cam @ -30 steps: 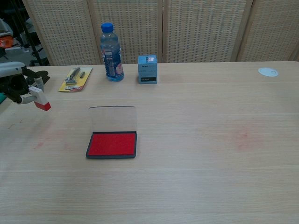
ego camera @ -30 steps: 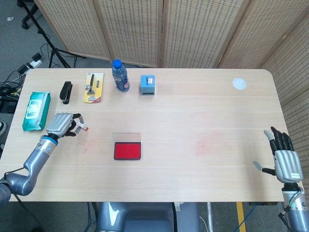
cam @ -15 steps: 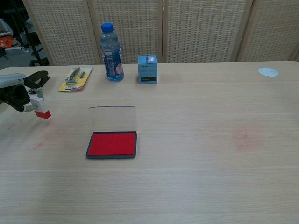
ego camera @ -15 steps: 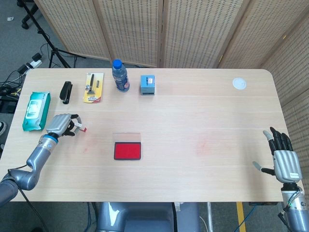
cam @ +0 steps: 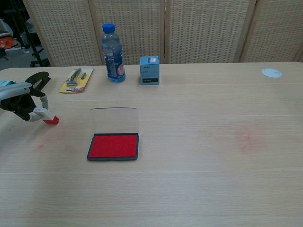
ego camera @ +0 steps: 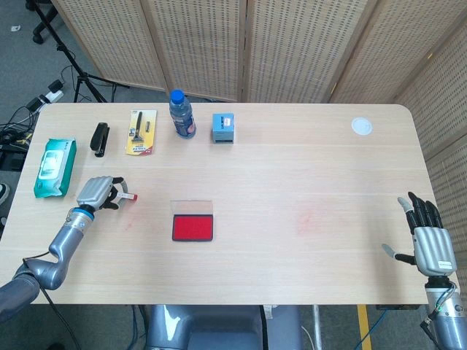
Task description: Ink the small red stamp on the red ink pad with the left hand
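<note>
The small stamp, white with a red base, is pinched in my left hand at the table's left side, low over the wood and tilted with its red end toward the pad. My left hand shows at the chest view's left edge. The red ink pad lies open to the right of the stamp, its clear lid standing up behind the red surface. My right hand hovers with fingers spread over the table's right edge, holding nothing.
Along the far edge stand a water bottle, a small blue box, a yellow blister pack, a black stapler and a green wipes pack. A white disc lies far right. Faint red marks stain the wood.
My left hand has moved down and a little right toward the pad, carrying the stamp, which has tipped over to a flatter angle near the tabletop. The right hand stays put.
</note>
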Robot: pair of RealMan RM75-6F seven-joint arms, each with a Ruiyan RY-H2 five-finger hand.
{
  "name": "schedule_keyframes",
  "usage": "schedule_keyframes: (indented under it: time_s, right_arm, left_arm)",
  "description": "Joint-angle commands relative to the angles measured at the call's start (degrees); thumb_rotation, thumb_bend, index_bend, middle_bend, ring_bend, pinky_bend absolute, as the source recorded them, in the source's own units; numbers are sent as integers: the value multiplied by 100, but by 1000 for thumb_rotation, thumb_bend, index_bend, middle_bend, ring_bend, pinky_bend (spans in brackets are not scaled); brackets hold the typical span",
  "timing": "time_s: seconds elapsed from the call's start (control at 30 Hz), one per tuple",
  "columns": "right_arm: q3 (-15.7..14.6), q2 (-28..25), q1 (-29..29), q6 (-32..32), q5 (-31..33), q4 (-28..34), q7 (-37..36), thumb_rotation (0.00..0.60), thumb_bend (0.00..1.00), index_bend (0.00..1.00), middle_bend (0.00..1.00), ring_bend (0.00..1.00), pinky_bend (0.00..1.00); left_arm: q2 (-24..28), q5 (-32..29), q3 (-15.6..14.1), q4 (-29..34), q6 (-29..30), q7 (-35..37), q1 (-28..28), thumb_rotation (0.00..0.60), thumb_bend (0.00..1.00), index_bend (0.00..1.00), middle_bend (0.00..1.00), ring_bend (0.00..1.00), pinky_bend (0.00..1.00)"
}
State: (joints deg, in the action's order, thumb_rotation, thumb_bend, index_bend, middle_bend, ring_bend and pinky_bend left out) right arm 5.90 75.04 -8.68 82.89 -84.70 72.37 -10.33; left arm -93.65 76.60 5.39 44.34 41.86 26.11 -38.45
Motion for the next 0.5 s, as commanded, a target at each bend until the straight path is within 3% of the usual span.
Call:
schedule_keyframes:
  time_s: [0.03,0.5]
  right_arm:
    - [3,-3,1,1,4,0,-7,600,40,0,0,0,0]
    - [2,-15,0,-9,7,-3,-47,600,41,0,0,0,0]
  left_arm:
    - [-33,0,9,-23,13,-2,9,600,353,600,1000,1000,991]
    - [-92,-155,179,-95,-52,-145,-42,600,353,493,1000,1000,990]
